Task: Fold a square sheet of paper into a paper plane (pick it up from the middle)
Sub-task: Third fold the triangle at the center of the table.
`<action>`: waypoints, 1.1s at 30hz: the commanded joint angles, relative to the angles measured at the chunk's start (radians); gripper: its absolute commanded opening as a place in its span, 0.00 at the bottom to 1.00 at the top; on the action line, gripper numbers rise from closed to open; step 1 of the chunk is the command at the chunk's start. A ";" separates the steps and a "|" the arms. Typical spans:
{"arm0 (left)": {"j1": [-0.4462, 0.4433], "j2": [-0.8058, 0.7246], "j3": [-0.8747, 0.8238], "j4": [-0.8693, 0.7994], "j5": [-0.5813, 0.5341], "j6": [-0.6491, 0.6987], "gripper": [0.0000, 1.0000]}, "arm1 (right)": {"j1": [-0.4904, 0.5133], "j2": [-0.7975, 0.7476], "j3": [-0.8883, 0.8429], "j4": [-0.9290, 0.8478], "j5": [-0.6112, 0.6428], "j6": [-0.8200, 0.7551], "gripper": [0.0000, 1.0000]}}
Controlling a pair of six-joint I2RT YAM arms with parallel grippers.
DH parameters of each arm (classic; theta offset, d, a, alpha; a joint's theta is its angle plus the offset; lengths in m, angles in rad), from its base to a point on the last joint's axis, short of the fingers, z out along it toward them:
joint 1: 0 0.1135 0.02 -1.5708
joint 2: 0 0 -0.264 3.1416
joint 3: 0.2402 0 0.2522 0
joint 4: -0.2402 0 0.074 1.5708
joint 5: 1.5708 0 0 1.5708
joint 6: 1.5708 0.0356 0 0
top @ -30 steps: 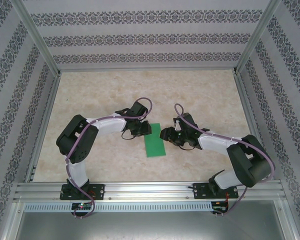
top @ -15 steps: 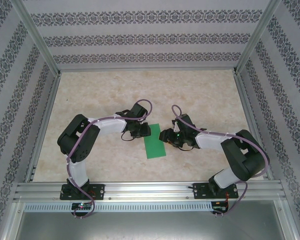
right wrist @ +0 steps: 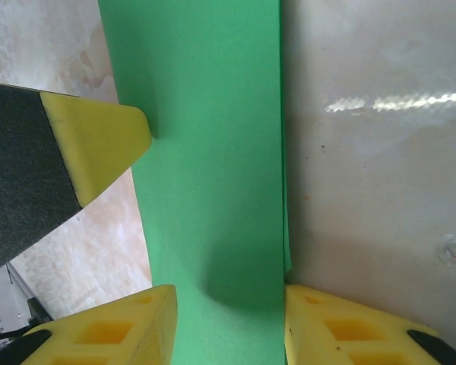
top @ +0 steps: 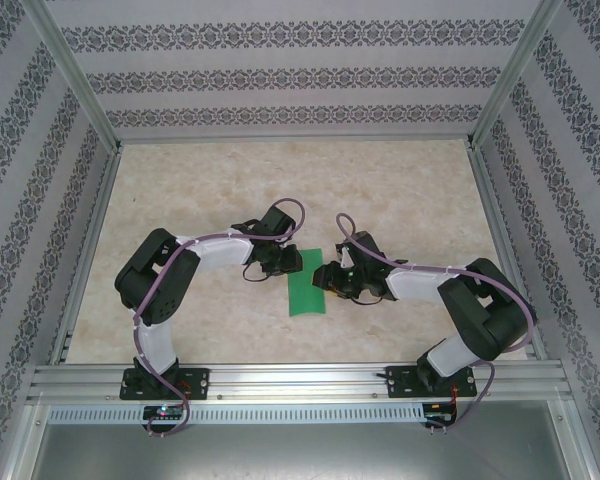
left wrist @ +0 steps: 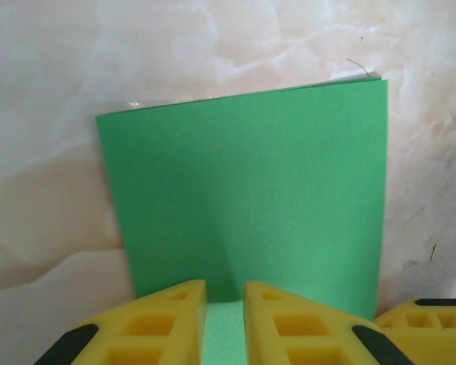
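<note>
The marbled beige desk (top: 180,200) takes up the middle of the top view. The left arm (top: 160,285) bends in from the lower left and the right arm (top: 480,310) from the lower right, and they meet near the centre. There the green sheet of paper (top: 307,292) lies, folded to a narrow strip, just below the centre of the frame. The right gripper (right wrist: 229,334) sits at the strip's right edge, its jaws part open. The left gripper (left wrist: 225,327) sits at the strip's upper left edge. Its jaws are narrow, and green shows in the slim gap between them.
</note>
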 commanded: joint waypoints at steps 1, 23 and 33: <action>-0.003 0.027 -0.007 0.040 0.017 0.033 0.21 | 0.000 -0.024 -0.014 0.043 -0.012 0.021 0.41; -0.003 0.027 0.013 0.073 0.067 0.095 0.23 | -0.051 0.046 -0.006 0.170 -0.040 0.091 0.26; -0.028 -0.224 -0.097 0.049 0.012 0.234 0.40 | -0.051 0.038 -0.006 0.160 -0.014 0.125 0.11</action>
